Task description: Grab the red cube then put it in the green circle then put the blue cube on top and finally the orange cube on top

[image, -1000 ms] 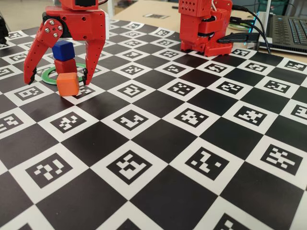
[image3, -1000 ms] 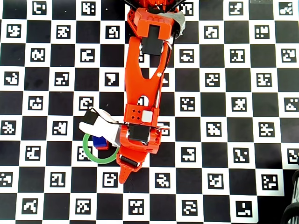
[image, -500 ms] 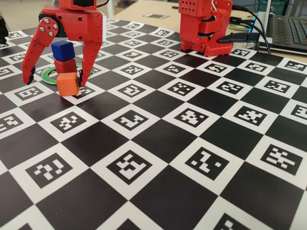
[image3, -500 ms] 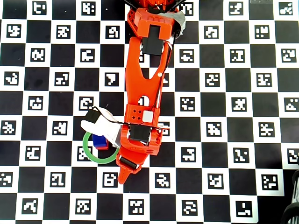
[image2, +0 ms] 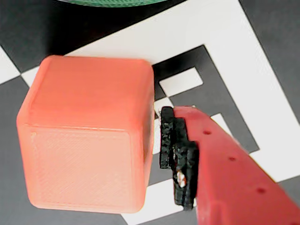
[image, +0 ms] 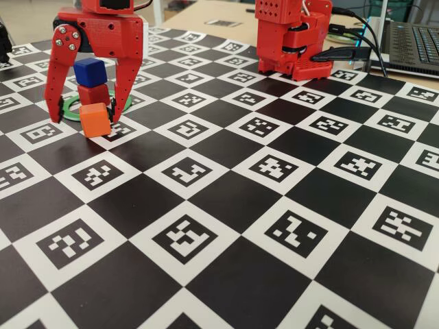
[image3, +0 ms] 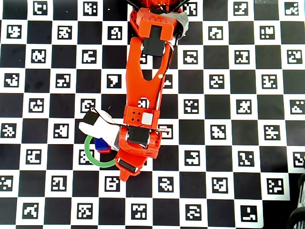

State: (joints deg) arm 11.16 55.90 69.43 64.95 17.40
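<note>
In the fixed view the blue cube sits on the red cube, and that stack stands inside the green circle. The orange cube rests on the board just in front of the ring. My gripper is open, with a red finger on each side of the orange cube. In the wrist view the orange cube fills the left. One black fingertip pad stands just beside its right face; the other finger is out of view. A strip of the green circle shows at the top. The overhead view shows the blue cube and the ring beside the arm.
The checkered marker board covers the table. The arm's red base stands at the back. A laptop and cables lie at the back right, off the board.
</note>
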